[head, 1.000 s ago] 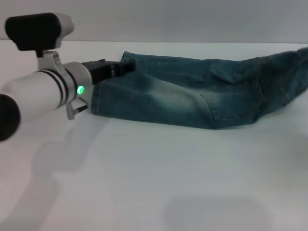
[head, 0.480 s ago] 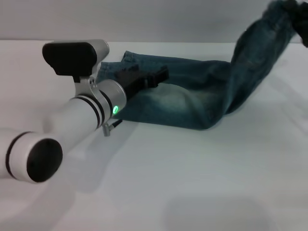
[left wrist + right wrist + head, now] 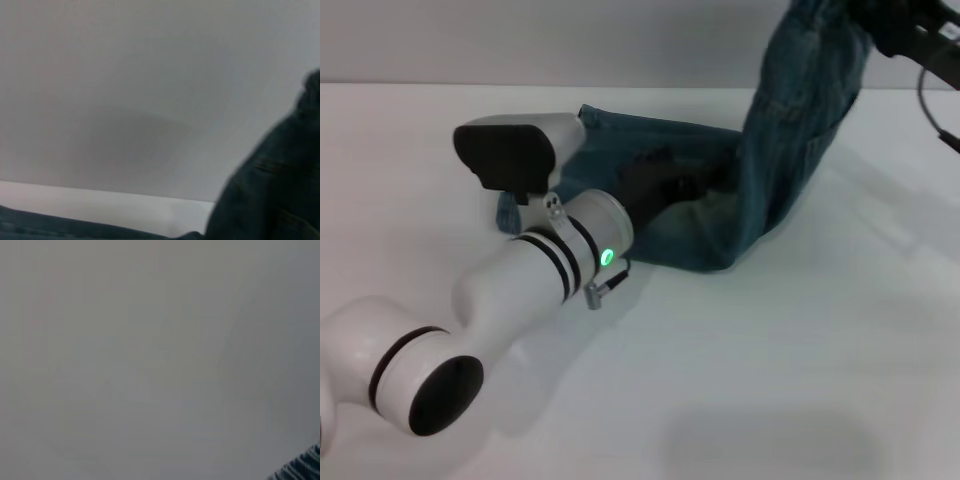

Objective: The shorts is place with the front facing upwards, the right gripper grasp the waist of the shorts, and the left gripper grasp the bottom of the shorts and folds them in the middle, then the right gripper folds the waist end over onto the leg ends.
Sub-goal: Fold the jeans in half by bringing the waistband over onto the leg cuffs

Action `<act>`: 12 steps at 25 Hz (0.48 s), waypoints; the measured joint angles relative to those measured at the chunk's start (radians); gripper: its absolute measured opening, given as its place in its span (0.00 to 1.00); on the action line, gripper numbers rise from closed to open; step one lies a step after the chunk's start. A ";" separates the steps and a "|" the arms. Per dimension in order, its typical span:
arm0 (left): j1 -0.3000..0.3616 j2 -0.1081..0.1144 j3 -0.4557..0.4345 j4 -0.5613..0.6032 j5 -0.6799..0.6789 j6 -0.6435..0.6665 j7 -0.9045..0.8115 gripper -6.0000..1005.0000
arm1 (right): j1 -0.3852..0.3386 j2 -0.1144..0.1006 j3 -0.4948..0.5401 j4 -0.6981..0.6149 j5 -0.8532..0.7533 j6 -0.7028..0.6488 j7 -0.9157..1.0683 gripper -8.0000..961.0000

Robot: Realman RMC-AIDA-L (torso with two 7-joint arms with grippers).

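Observation:
The denim shorts (image 3: 715, 215) lie folded lengthwise on the white table (image 3: 770, 360). Their right end is lifted high and hangs as a column of denim (image 3: 800, 90) from my right gripper (image 3: 898, 28) at the top right, which is shut on the waist. My left gripper (image 3: 658, 183), a black claw, sits over the flat middle of the shorts. The left arm hides most of the leg ends; a bit of hem (image 3: 508, 213) shows at the left edge. The left wrist view shows dark denim (image 3: 275, 190) close by.
The left arm's white forearm (image 3: 535, 275) and elbow (image 3: 410, 375) stretch across the front left of the table. A black cable (image 3: 935, 110) hangs from the right arm at the right edge. Bare white table lies in front of the shorts.
The right gripper has raised the waist end higher and carried it leftward. The left gripper has moved right, from the leg hem to over the middle of the shorts.

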State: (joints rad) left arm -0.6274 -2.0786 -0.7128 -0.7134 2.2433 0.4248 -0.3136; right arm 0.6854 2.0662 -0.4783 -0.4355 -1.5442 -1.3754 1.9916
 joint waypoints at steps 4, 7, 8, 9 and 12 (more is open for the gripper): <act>-0.016 0.000 0.049 -0.004 -0.001 0.005 -0.021 0.86 | 0.025 0.003 -0.042 0.000 0.001 -0.001 0.002 0.09; -0.021 0.000 0.089 -0.013 0.001 0.010 -0.044 0.86 | 0.040 0.003 -0.053 -0.002 0.001 -0.001 0.005 0.09; -0.024 0.000 0.103 -0.016 0.002 0.012 -0.053 0.86 | 0.045 0.003 -0.055 -0.005 0.001 0.000 0.008 0.08; -0.027 0.000 0.116 -0.019 0.002 0.015 -0.063 0.86 | 0.048 0.003 -0.056 -0.009 0.001 0.000 0.011 0.08; -0.041 0.000 0.149 -0.026 0.001 0.020 -0.088 0.86 | 0.057 0.002 -0.062 -0.014 -0.001 0.002 0.019 0.08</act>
State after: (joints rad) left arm -0.6688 -2.0785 -0.5637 -0.7397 2.2443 0.4444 -0.4017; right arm 0.7421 2.0685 -0.5405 -0.4495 -1.5450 -1.3732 2.0104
